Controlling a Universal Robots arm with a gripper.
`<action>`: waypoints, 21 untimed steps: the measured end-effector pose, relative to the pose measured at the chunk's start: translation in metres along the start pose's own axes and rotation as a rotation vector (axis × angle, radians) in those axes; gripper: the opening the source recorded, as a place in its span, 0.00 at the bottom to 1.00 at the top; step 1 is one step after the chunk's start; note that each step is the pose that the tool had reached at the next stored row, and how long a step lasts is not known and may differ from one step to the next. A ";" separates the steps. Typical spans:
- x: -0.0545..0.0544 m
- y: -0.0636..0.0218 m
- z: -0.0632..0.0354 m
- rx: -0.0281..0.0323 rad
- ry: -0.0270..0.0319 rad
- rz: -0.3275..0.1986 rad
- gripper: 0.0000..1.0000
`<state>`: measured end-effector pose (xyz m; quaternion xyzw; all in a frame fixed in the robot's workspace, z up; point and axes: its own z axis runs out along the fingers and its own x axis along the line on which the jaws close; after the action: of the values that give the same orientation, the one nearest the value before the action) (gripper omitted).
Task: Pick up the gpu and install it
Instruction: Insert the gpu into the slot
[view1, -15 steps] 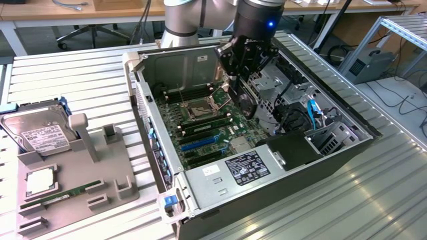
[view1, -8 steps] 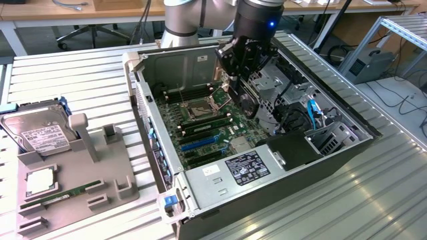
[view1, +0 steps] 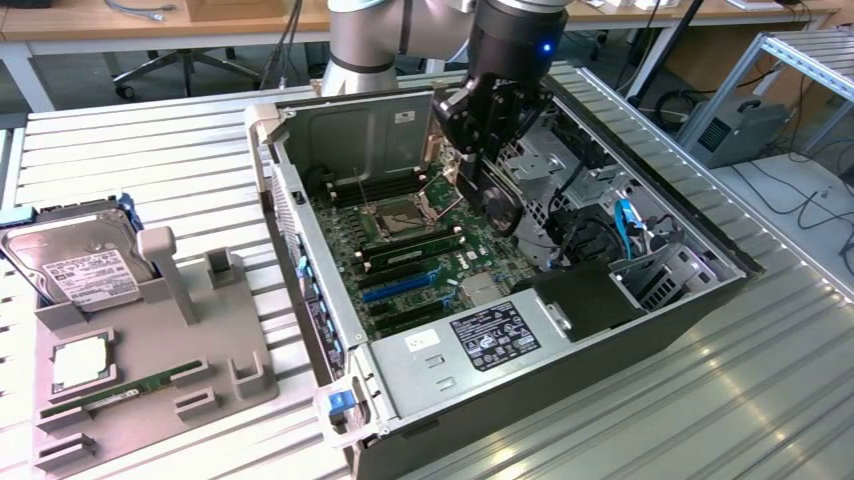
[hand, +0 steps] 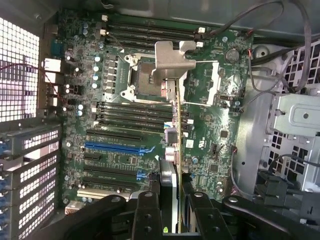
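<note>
The gpu (view1: 499, 205) is a thin black card hanging on edge inside the open computer case (view1: 694, 250), above the motherboard (view1: 400, 255). My gripper (view1: 479, 160) is shut on its upper edge. In the wrist view the gpu (hand: 176, 150) appears edge-on, running from its silvery bracket (hand: 172, 61) back to my gripper (hand: 172, 202), whose black fingers (hand: 147, 205) clamp it from both sides. The card hovers beside the processor socket (hand: 142, 75), apart from the board. The blue expansion slot (hand: 117, 148) and the black slots beside it lie bare.
A grey fixture tray (view1: 234, 385) on the exterior view's left carries a silver hard drive (view1: 80, 268), a processor chip (view1: 80, 360) and a green memory stick (view1: 123, 388). Inside the case are a labelled power supply (view1: 501, 335), drive cages (view1: 667, 275) and blue cables (view1: 623, 225).
</note>
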<state>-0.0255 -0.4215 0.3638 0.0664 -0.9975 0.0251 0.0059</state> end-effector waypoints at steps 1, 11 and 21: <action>0.000 0.0000 0.0000 0.0001 -0.0003 -0.007 0.27; 0.000 0.0000 0.0000 0.0012 -0.0038 -0.078 0.27; 0.000 0.0000 0.0001 0.0022 -0.0071 -0.145 0.27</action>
<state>-0.0254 -0.4214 0.3637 0.1384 -0.9900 0.0255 0.0041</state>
